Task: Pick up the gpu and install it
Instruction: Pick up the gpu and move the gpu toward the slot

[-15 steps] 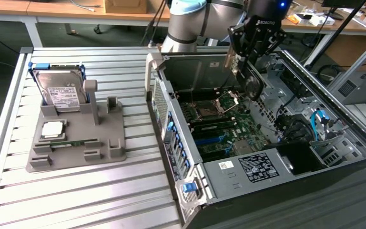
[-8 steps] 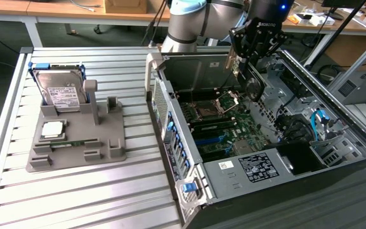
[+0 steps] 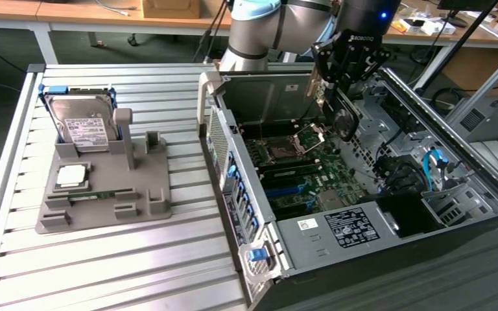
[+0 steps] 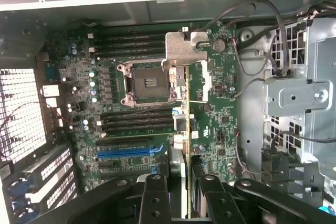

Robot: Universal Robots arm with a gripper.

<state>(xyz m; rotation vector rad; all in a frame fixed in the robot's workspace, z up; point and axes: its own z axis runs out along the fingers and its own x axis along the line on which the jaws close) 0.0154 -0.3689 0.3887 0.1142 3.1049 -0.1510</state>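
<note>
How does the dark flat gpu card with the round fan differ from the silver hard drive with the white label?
The dark gpu card with a round black fan hangs in the gripper above the open computer case; the silver hard drive with a white label sits in the grey stand. The card is dark and thin; the drive is silver and thicker. Neither lies flat.

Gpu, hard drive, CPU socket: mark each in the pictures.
gpu (image 3: 345, 122), exterior view, on its round black fan.
hard drive (image 3: 87, 132), exterior view, on its white label.
CPU socket (image 4: 147, 81), wrist view, on the socket's middle.
</note>
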